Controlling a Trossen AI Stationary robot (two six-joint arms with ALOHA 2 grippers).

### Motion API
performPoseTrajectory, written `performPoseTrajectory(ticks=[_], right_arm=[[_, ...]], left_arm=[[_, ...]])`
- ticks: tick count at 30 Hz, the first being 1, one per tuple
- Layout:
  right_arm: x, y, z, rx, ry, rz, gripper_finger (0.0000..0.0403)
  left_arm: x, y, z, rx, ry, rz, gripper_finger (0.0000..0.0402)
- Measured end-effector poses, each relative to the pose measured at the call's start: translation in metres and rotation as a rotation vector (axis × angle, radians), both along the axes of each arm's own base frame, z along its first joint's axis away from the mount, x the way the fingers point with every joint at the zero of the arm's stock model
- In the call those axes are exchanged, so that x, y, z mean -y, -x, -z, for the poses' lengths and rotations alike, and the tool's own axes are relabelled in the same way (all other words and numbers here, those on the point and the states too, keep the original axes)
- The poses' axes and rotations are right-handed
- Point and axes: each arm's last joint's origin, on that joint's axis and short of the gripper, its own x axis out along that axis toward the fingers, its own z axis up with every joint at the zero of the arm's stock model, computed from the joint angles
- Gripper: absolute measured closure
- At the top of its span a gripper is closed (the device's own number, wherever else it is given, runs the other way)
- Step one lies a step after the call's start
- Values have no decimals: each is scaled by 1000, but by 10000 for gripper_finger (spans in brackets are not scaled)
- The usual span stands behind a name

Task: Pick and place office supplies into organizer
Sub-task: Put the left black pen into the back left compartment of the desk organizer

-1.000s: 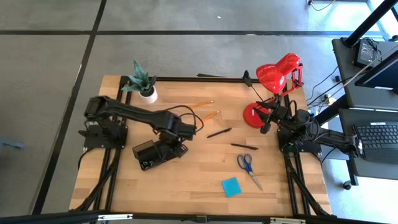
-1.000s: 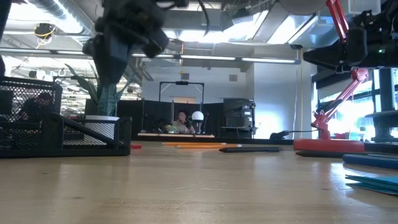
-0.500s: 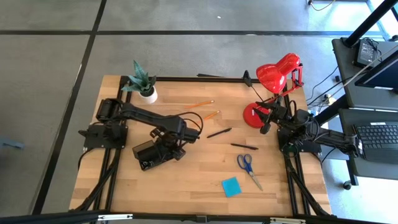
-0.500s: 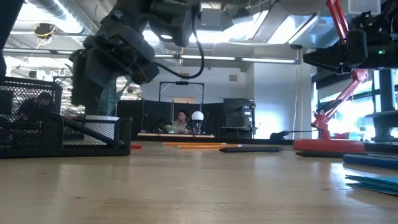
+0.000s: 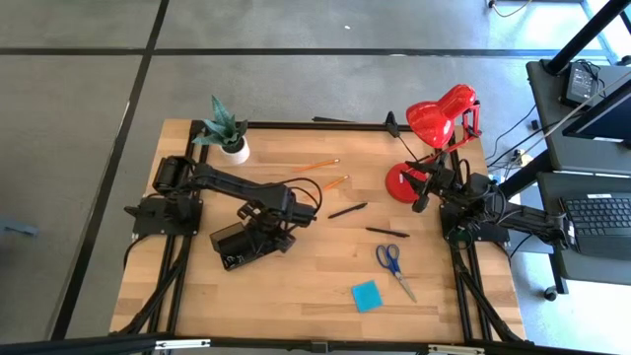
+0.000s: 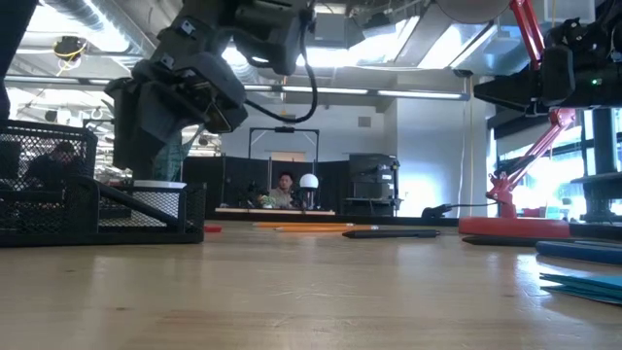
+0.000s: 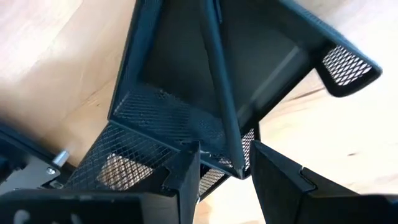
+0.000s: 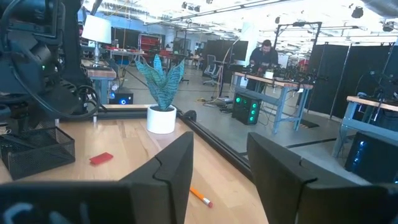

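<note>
A: From above, the left gripper (image 5: 258,235) hangs over the organizer (image 5: 233,247), which sits left of the table's middle, toward the near side; but its fingers I cannot see from there.

B: The left wrist view fills this in; the two fingers (image 7: 186,171) stand apart with a gap between them and nothing is held; the mesh organizer (image 7: 155,112) just below them is empty.

A: And the right gripper (image 5: 426,193)?

B: It waits beside the base of the red lamp (image 5: 441,113) at the far right; its own view shows the fingers (image 8: 171,168) spread and empty, and also a small red piece (image 8: 101,158) near the organizer, which the high view does not show.

A: The high view gives the rest; two orange pencils (image 5: 320,164) far of the middle, two black pens (image 5: 348,210) mid-table, scissors (image 5: 392,262) and a blue sticky-note pad (image 5: 366,295) near right; a potted plant (image 5: 228,129) in the far left corner.
</note>
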Motion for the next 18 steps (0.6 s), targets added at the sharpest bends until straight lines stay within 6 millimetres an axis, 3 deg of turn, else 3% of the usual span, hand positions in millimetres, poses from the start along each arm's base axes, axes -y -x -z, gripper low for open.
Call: performPoseTrajectory(ticks=[7,18], right_arm=[[0,0,0,-4,1,0,249],[0,0,1,-9,2,1,249]], left_arm=[[1,-7,4,53,4,0,270],[1,-12,35,-66,14,23,270]])
